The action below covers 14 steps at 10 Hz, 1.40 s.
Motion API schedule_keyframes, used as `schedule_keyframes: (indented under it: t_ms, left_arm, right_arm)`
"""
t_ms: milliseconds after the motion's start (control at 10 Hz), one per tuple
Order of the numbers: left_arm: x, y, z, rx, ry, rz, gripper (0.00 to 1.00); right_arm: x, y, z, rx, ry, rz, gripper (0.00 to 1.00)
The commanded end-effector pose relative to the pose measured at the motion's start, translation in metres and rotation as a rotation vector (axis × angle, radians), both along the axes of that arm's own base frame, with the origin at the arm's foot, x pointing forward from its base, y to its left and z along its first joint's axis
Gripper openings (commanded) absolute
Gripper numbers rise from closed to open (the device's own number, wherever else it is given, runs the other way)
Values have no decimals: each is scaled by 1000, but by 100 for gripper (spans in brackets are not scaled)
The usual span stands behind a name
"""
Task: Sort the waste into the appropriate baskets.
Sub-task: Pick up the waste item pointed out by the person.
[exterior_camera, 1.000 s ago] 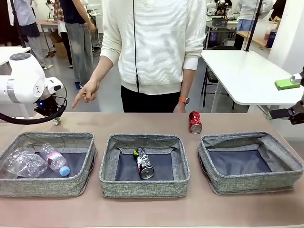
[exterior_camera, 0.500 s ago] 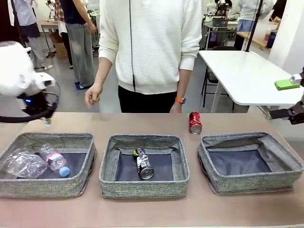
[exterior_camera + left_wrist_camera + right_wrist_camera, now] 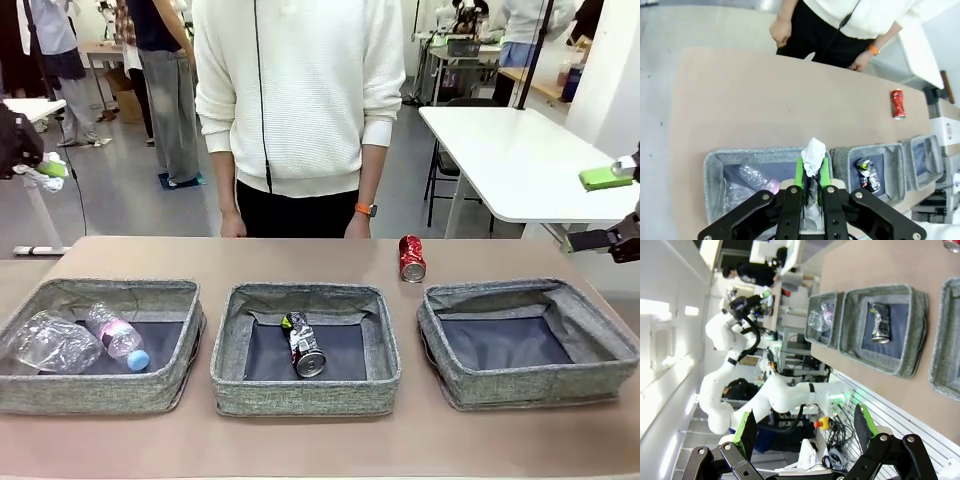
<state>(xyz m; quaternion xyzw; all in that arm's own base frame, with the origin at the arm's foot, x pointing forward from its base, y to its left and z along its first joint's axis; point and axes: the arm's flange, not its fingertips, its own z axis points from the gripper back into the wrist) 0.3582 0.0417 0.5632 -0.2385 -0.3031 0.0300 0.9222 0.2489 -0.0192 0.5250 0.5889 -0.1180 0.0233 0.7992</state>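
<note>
My left gripper (image 3: 812, 167) is shut on a crumpled white paper wad (image 3: 814, 152) and hangs high over the left basket (image 3: 715, 162). In the front view it sits at the far left edge (image 3: 45, 170), well above the table. The left basket (image 3: 110, 292) holds a clear bottle with a blue cap (image 3: 118, 338) and a crushed clear bottle (image 3: 50, 342). A black-silver can (image 3: 303, 345) lies in the middle basket (image 3: 305, 294). The right basket (image 3: 525, 292) shows a bare bottom. A red can (image 3: 411, 258) lies on the table behind it. My right gripper (image 3: 590, 210) is open at the right edge (image 3: 805, 425).
A person in a white sweater stands at the far side, with one hand (image 3: 232, 225) and the other hand (image 3: 355, 224) hanging at the table's far edge. A white table (image 3: 510, 150) stands behind on the right.
My left gripper rose from the table's far left corner and moved up and left with the paper wad. The person's pointing hand dropped back to their side. The right arm stayed still.
</note>
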Motion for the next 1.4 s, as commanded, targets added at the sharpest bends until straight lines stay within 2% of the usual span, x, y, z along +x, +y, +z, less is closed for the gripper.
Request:
schedule_keyframes:
  t_ms: [0, 200, 300, 400, 500, 600, 800, 900, 1000, 1200, 1300]
  left_arm:
    - [55, -2, -34, 144, 117, 10, 0]
    - [55, -2, -34, 144, 117, 10, 0]
    - [31, -2, -34, 87, 80, -1, 11]
    - [36, -28, -13, 42, 74, -12, 11]
    - [31, -68, 21, 28, 85, -97, 11]
    - [15, -131, 61, 40, 130, -231, 11]
    - [-18, -235, 102, 199, 158, -297, 11]
    - [-42, -284, 117, 275, 133, -294, 11]
    - [-63, -327, 129, 368, 169, -284, 11]
    - [-83, -390, 145, 490, 114, -136, 11]
    - [-88, -408, 152, 514, 127, -150, 11]
  right_arm:
    - [4, 2, 2, 6, -14, -6, 100]
    - [4, 2, 2, 6, -14, -6, 100]
    - [4, 2, 2, 6, -14, -6, 100]
    - [4, 2, 2, 6, -14, -6, 100]
    - [4, 2, 2, 6, -14, -6, 100]
    - [4, 2, 2, 6, -14, -6, 100]
    - [4, 2, 2, 6, -14, -6, 100]
    - [4, 2, 2, 6, -14, -6, 100]
    - [4, 2, 2, 6, -14, -6, 100]
    - [4, 2, 2, 6, -14, -6, 100]
    - [4, 2, 2, 6, -14, -6, 100]
